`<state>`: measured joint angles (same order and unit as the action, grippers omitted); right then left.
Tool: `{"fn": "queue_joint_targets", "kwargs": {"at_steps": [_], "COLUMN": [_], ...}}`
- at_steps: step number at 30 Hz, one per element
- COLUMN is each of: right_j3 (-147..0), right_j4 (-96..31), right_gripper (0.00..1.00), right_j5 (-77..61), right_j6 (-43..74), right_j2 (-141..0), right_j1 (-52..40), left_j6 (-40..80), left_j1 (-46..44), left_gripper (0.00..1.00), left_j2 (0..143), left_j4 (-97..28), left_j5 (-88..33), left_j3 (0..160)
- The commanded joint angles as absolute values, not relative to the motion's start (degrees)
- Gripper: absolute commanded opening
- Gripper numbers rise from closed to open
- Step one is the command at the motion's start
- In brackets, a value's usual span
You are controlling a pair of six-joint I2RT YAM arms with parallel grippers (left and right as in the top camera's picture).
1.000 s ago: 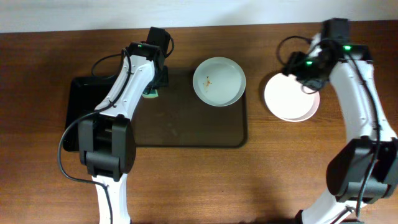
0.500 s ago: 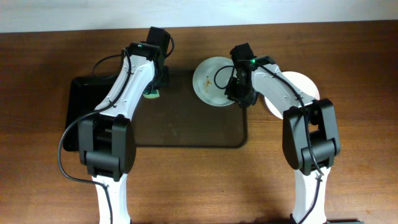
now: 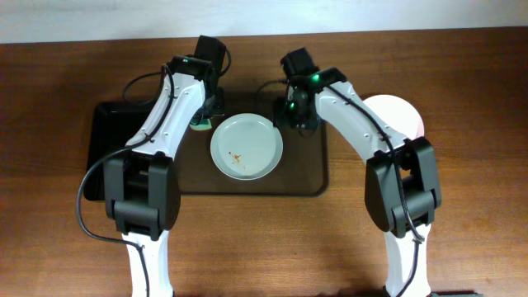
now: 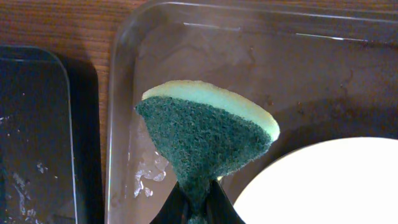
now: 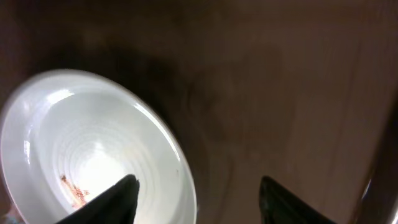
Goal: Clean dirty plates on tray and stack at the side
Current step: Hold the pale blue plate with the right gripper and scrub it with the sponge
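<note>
Wooden desk, and the tray (image 3: 305, 177) lies mid-desk toward the far edge. One dirty plate (image 3: 246, 147) sits on it, smears near its middle. Just beside it the left gripper (image 4: 198, 208) pinches a green sponge (image 4: 205, 137). At the plate's rim the right gripper (image 5: 196, 199) hangs with fingers spread. A white plate (image 3: 406, 115) lies nearer the right edge, perhaps a stack.

plate (image 3: 247, 146) blocks tray (image 3: 302, 170) centre, right side open
</note>
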<state>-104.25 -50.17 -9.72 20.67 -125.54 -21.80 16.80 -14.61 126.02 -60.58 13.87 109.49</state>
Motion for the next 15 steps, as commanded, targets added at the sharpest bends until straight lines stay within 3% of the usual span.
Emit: {"fn": "queue_joint_targets", "kwargs": {"at_steps": [1, 4, 6, 8, 12, 15], "right_j3": [-105.1, -105.1, -105.1, -105.1, -105.1, -105.1], "right_j4": [-47.0, -45.5, -44.7, -43.0, -42.7, -44.0], "right_gripper": [0.71, 0.69, 0.62, 0.45, 0.30, 0.04], "right_j5": [-12.9, -17.5, -19.7, -19.7, -19.2, -18.9], "right_j6": [4.7, -0.2, 2.2, 6.8, 13.8, 19.6], "right_j2": [-125.2, -129.6, -133.2, -133.7, -136.1, -136.1], "right_j1": [-21.7, -21.7, -21.8, -21.8, -22.5, -22.5], "left_j6": [17.3, 17.3, 17.3, 17.3, 17.3, 17.3], "left_j1": [-14.5, -14.5, -14.5, -14.5, -14.5, -14.5], "left_gripper": [0.06, 0.06, 0.06, 0.06, 0.06, 0.06], "left_j2": [125.9, 125.9, 125.9, 125.9, 125.9, 125.9], "left_j4": [-60.5, -60.5, -60.5, -60.5, -60.5, -60.5], "left_j5": [13.7, 13.7, 13.7, 13.7, 13.7, 13.7], "left_j3": [109.9, 109.9, 109.9, 109.9, 109.9, 109.9]}}
